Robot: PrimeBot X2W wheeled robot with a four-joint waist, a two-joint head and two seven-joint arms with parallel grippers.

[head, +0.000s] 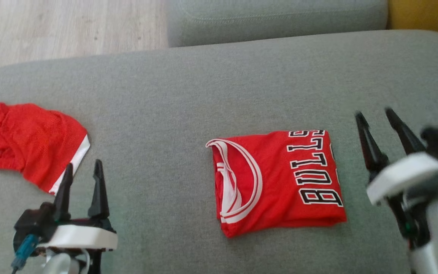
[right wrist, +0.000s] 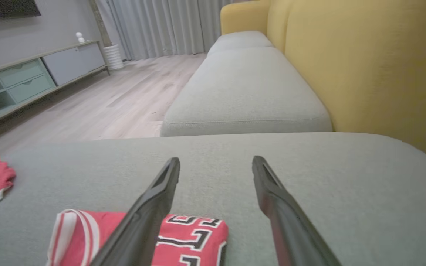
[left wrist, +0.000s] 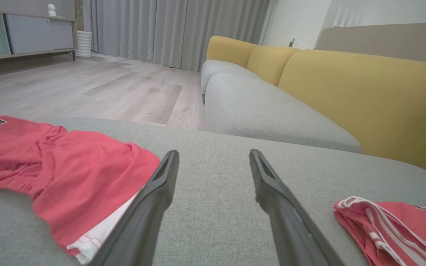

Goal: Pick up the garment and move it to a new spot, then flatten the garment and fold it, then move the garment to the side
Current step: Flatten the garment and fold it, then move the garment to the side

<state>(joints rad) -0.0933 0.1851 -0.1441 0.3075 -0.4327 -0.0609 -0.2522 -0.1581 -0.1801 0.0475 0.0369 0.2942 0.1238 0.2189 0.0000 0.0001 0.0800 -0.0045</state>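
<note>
The folded red jersey with white trim (head: 280, 182) lies flat on the grey fabric sofa cushion (head: 203, 83), near the right gripper (head: 373, 112). It looks light, soft and slippery, so it is probably best pinched through all layers at a folded edge. Its sideways lettering seems to read "BULLS". The right gripper and the left gripper (head: 83, 164) both gape empty.

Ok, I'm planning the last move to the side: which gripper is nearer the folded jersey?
Right. The right gripper sits just right of the folded jersey; the left gripper is farther off on its left, by the red shorts.
</note>
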